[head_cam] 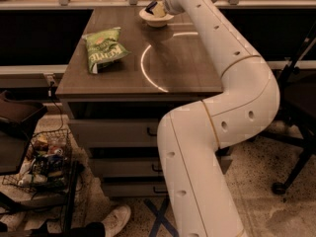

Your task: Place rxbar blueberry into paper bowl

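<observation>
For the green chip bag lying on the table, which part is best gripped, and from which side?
Probably the flat sealed edge at the near end of the green chip bag, from above: it lies flat on the table, its puffed middle likely too wide to pinch. The gripper is over the paper bowl at the far edge.

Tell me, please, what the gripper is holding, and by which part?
It cannot be told. The gripper is right over the bowl at the far edge of the table, and a dark bar shows there, but the hold itself is hidden.
</observation>
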